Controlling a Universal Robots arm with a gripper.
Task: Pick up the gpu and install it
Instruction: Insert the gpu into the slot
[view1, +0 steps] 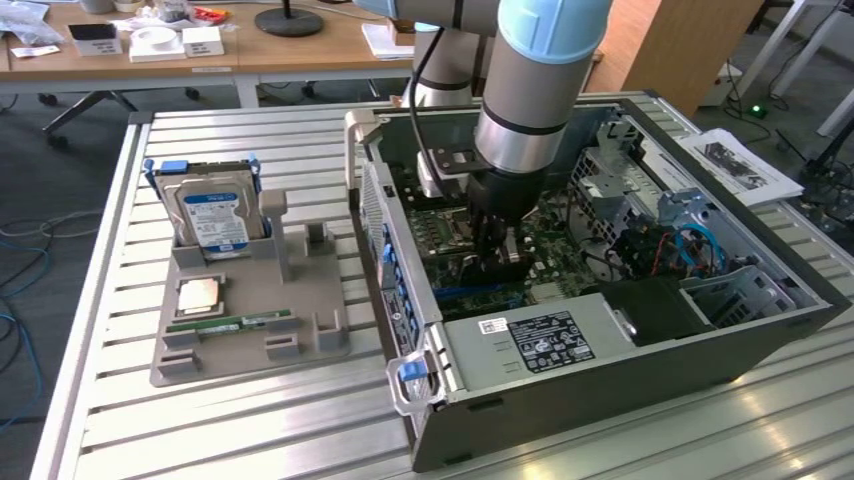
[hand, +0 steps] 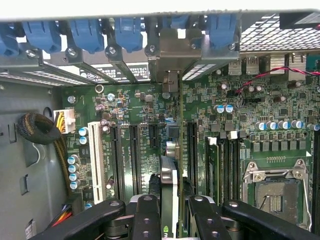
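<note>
One thin, silvery-edged gpu (hand: 169, 172) in hand (hand: 170, 202)

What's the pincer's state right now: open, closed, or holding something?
Pincer: closed on the graphics card, held edge-on above the motherboard.

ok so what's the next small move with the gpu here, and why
Probably a slow, straight push of the gpu down toward the motherboard. The gripper has its jaws shut on the card. It holds the card edge-on, deep in the case and in line with the expansion slots. Whether its edge already sits in a slot is hidden.
</note>
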